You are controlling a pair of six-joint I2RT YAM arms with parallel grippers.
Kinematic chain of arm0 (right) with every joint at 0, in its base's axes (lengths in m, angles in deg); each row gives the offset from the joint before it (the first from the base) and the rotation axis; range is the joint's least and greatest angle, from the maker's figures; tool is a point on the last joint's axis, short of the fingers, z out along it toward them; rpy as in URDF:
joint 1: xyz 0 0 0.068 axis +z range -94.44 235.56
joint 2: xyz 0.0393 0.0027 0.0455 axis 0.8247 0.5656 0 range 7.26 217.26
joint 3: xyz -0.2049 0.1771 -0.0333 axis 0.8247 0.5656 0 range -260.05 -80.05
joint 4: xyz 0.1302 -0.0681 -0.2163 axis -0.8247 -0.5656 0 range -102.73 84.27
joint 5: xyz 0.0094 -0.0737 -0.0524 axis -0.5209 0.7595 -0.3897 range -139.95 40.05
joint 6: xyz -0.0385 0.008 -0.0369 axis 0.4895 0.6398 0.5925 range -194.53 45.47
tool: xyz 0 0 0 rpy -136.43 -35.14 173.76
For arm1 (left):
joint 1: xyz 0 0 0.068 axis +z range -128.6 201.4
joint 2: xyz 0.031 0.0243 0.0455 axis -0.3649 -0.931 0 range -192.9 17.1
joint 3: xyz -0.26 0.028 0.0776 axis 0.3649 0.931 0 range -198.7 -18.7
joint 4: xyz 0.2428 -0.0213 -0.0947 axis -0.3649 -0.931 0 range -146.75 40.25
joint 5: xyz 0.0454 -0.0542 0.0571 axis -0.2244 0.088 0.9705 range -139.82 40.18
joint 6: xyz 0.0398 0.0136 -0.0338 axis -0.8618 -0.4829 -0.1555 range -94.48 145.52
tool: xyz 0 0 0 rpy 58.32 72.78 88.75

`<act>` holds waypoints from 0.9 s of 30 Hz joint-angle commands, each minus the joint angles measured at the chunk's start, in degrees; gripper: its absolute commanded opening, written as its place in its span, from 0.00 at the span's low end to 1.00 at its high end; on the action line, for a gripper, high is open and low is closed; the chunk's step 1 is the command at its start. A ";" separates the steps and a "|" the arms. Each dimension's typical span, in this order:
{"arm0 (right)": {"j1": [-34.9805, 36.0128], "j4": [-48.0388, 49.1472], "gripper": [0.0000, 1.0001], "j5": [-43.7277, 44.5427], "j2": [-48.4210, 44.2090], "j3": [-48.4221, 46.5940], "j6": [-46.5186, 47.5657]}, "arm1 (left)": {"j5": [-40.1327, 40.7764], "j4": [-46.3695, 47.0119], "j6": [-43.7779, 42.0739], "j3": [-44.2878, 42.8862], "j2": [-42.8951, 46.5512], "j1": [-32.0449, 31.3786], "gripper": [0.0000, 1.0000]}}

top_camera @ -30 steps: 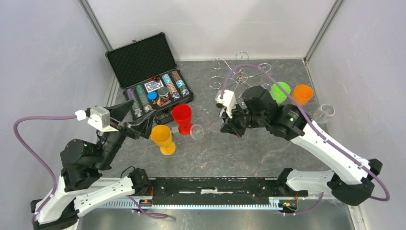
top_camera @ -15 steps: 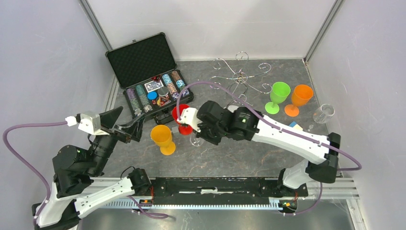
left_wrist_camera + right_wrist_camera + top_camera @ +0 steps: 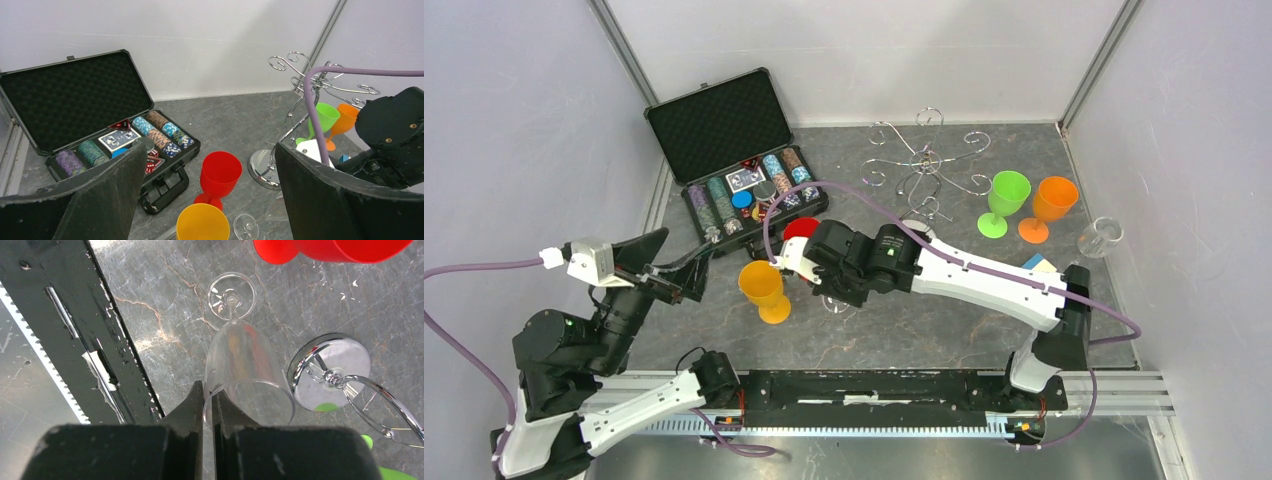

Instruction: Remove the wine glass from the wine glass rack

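- Since a second ago the right arm has swung from beside the wine glass rack [image 3: 927,160] over to the left-centre of the table [image 3: 924,335]; the left arm has drawn back toward its own side
- right gripper [image 3: 207,391]: fingers nearly together, clamped on the rim of the clear wine glass [image 3: 245,365], one inside the bowl and one outside
- the wine glass is off the rack, clear of every hook; bowl up, foot down toward the grey surface; whether the foot touches it I cannot tell
- it hangs between the red goblet [image 3: 801,228] and the rack's round chrome base, near both, touching neither
- a yellow goblet [image 3: 761,284] stands just left of the right gripper
- left gripper [image 3: 210,150]: fingers spread wide apart, nothing between them; it hovers near the open poker chip case [image 3: 724,125]
- a green goblet [image 3: 1007,192] and an orange goblet [image 3: 1055,198] stand side by side right of the rack; another clear glass [image 3: 1102,237] sits by the right wall
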 commanded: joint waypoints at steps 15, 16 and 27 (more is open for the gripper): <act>0.29 -1.11 0.41 3.23 3.77 -8.82 1.60 | 1.62 -1.99 1.93 -0.90 2.10 0.02 1.00; 0.25 -1.12 0.43 3.62 3.81 -9.55 1.60 | 2.18 -1.95 2.80 -1.03 2.04 -0.02 1.00; 0.22 5.77 0.62 7.28 -4.37 -8.56 0.08 | 4.34 -6.87 6.84 -4.68 0.61 -0.02 1.00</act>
